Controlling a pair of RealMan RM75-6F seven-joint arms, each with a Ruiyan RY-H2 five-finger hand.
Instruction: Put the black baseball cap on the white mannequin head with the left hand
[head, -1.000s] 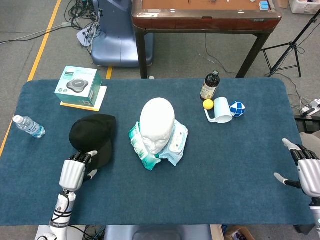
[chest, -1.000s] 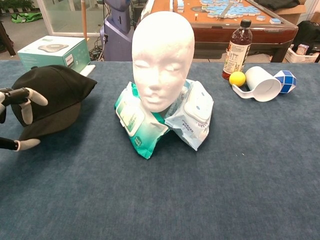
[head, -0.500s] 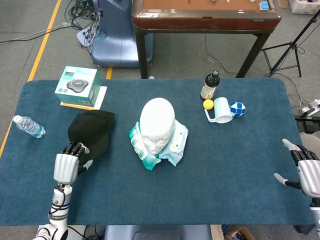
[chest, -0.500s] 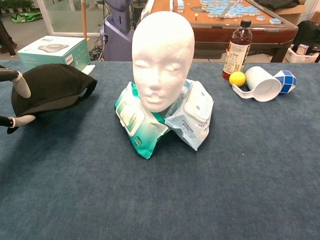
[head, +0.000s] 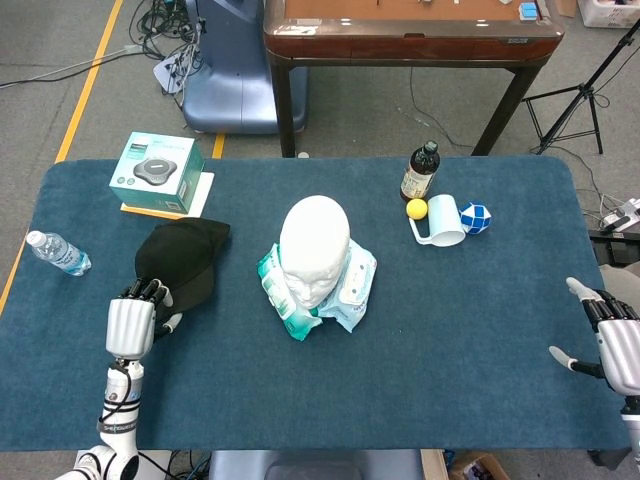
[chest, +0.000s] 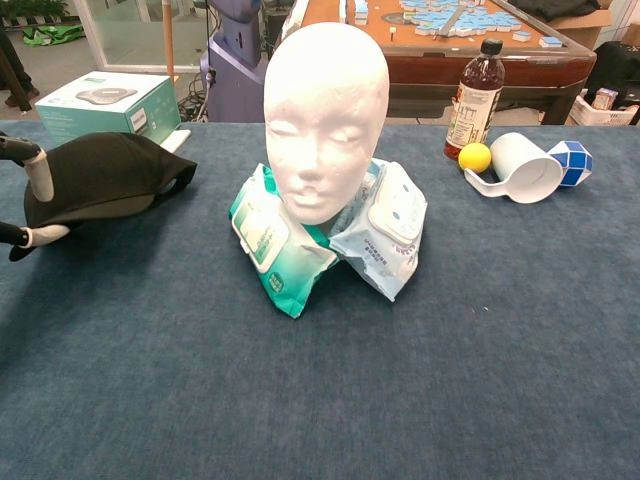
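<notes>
So we saw the left hand pinching the cap by its brim and dragging it a bit left and up off the table. Probably lifted, hard to tell. It was well left of the head, not on it.

Head overhead — chest low, seemingly nearer
</notes>
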